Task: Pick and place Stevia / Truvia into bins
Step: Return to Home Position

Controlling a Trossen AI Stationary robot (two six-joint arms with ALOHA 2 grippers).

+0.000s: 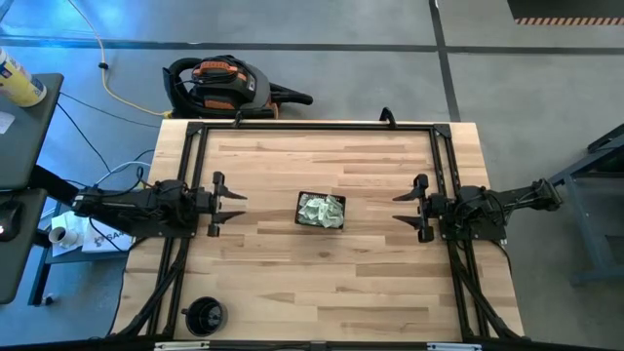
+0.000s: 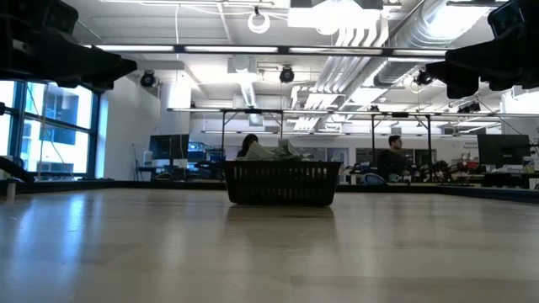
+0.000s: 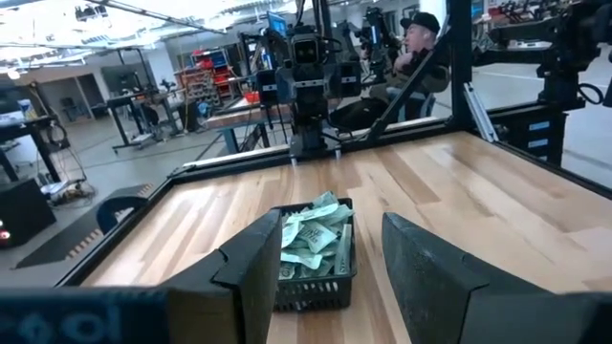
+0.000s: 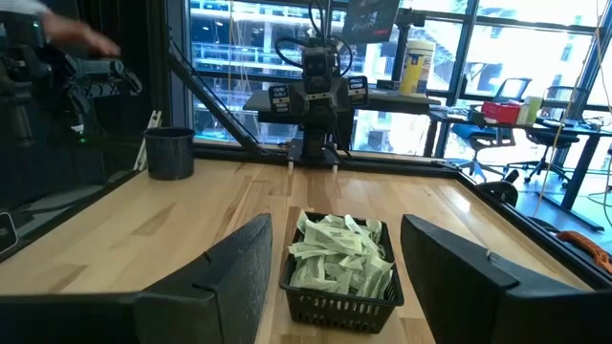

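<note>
Scanning from the left, I find the left gripper (image 1: 234,206) hanging over its side of the table, fingers about half open, holding and touching nothing. Straight ahead of it, well apart, sits the black tray (image 1: 301,199), heaped with the green and white sachets (image 1: 322,211). Its long axis seems to run along the line between the arms. Beyond it the right gripper (image 1: 400,208) faces back, equally spread and empty. Neither looks clearly nearer, so I judge both parked.
</note>
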